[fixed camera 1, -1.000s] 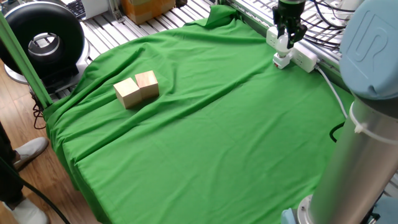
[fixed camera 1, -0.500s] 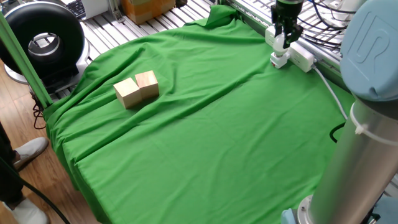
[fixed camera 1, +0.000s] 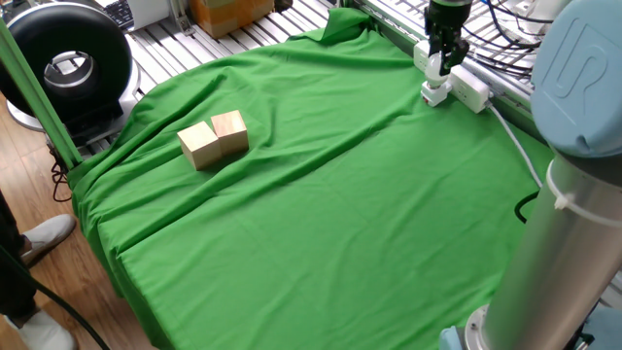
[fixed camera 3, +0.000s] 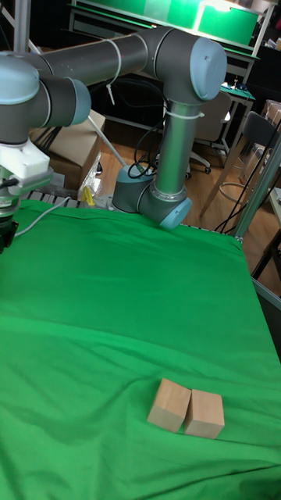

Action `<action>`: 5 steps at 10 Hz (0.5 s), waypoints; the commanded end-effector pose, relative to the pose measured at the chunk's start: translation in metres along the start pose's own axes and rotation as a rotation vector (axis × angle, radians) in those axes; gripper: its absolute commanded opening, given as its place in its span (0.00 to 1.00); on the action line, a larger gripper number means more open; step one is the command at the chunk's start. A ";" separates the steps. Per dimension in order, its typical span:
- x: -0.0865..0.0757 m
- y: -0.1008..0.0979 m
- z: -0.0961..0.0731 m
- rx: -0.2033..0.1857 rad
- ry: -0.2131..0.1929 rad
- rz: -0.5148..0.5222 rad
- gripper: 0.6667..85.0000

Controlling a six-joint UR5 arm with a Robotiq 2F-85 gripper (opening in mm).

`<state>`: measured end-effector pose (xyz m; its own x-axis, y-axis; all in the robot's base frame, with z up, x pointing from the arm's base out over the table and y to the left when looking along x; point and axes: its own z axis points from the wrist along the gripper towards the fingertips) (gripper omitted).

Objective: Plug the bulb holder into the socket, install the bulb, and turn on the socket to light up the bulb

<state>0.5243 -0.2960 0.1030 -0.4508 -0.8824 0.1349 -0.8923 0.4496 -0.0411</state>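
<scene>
The white socket lies at the far right edge of the green cloth, its cable trailing toward the arm. My gripper points down over the socket's left part, fingers closed around a small white piece that looks like the bulb. Directly under it, against the socket's near side, sits the white blocky bulb holder. Bulb and holder touch. In the tall fixed view only the gripper's edge shows at the far left, and the socket is out of view.
Two wooden blocks stand side by side on the left of the green cloth; the tall fixed view shows them near the front. The arm's grey column rises at the right. Metal rails run behind the socket.
The gripper has shifted slightly left with the white piece. The bulb holder and the socket have shifted a little the same way.
</scene>
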 end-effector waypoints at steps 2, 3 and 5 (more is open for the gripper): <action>-0.008 0.003 -0.004 -0.012 -0.012 0.126 0.00; -0.011 0.001 -0.002 -0.011 -0.024 0.158 0.00; -0.011 -0.002 0.000 -0.012 -0.031 0.230 0.00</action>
<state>0.5269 -0.2900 0.1026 -0.5689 -0.8136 0.1199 -0.8219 0.5674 -0.0494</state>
